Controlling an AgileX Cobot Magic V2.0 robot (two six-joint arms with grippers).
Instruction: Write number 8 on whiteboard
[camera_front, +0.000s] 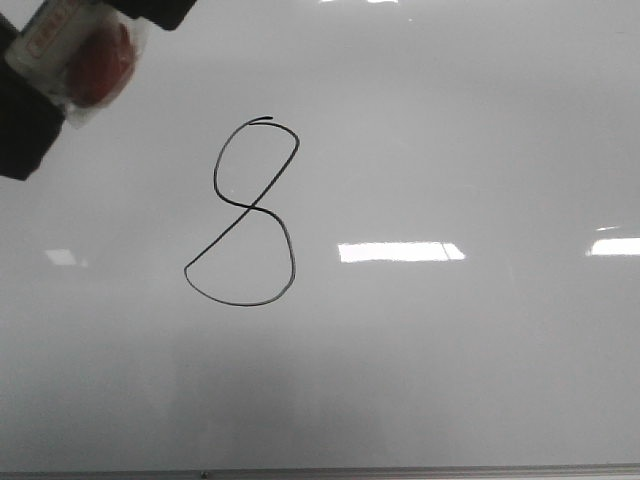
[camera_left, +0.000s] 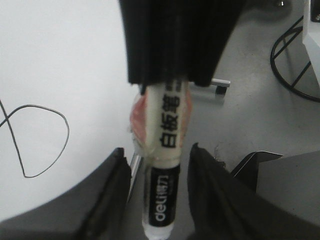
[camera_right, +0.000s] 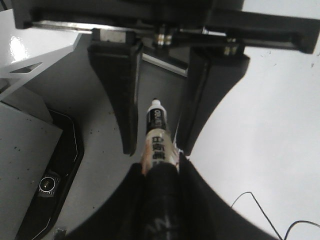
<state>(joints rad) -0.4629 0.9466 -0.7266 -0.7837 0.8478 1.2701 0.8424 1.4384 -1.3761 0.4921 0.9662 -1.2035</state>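
Observation:
The number 8 (camera_front: 248, 208) is a thin black figure near the middle of the whiteboard (camera_front: 450, 150). Parts of its line show in the left wrist view (camera_left: 68, 135) and the right wrist view (camera_right: 260, 202). A white marker (camera_left: 167, 125) with black ends and reddish tape is held over the board, at the top left of the front view (camera_front: 85, 55). My right gripper (camera_right: 160, 167) is shut on the marker (camera_right: 157, 142). My left gripper (camera_left: 157, 150) is open, its fingers on either side of the marker's other end with gaps.
The board's thin frame edge (camera_front: 300, 472) runs along the near side. Beside the board is grey floor with a black wire stand (camera_left: 295, 65) and a black device (camera_right: 50, 185).

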